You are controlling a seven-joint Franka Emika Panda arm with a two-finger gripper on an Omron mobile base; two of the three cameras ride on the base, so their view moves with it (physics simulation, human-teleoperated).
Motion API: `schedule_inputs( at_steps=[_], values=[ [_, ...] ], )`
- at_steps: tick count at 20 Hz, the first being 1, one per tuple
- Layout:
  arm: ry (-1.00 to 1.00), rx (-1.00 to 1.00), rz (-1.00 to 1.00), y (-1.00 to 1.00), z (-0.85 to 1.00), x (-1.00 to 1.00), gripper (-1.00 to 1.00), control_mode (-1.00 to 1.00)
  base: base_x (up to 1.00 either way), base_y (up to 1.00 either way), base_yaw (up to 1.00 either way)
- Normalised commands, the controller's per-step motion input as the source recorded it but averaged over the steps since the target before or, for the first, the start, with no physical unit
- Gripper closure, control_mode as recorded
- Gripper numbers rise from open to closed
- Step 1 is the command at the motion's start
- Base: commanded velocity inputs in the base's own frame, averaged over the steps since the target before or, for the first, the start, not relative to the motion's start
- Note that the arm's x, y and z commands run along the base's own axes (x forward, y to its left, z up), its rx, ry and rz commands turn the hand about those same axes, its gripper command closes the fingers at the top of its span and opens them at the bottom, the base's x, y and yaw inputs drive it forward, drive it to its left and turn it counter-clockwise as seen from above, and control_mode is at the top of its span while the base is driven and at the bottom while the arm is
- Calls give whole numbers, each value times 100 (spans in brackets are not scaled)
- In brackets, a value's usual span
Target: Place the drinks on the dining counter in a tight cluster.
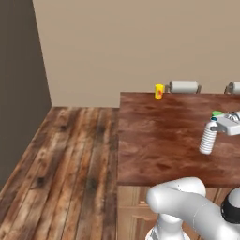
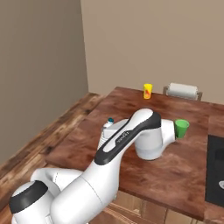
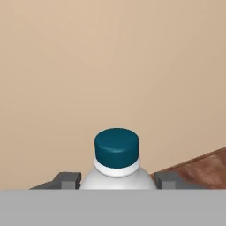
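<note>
A clear-white water bottle (image 1: 207, 139) with a dark teal cap (image 3: 117, 147) sits between my fingers (image 3: 68, 179), one on each side of its shoulder. My gripper (image 1: 215, 125) is shut on it near the neck, over the right part of the dining counter (image 1: 159, 140). The bottle leans a little, and I cannot tell if its base touches the dark wood top. In the right base view my arm hides most of the bottle (image 2: 106, 129); just its cap and one side peek out.
A yellow cup (image 1: 159, 91) stands at the counter's far edge. A green object (image 2: 181, 128) sits just beyond my hand. White-cushioned stools (image 1: 183, 86) line the far side. A dark inset (image 2: 215, 170) lies at the counter's right. Wood floor (image 1: 70, 159) stretches left.
</note>
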Motion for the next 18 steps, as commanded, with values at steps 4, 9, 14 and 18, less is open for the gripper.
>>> schedule_inputs(
  at_steps=[4, 9, 14, 18],
  values=[
    [0, 0, 0, 0, 0, 0, 100, 100, 60, 34, -19],
    [0, 0, 0, 0, 0, 0, 100, 100, 23, 14, -7],
    [0, 0, 0, 0, 0, 0, 100, 100, 0, 0, 0],
    [0, 0, 0, 0, 0, 0, 100, 100, 1, 0, 0]
  ],
)
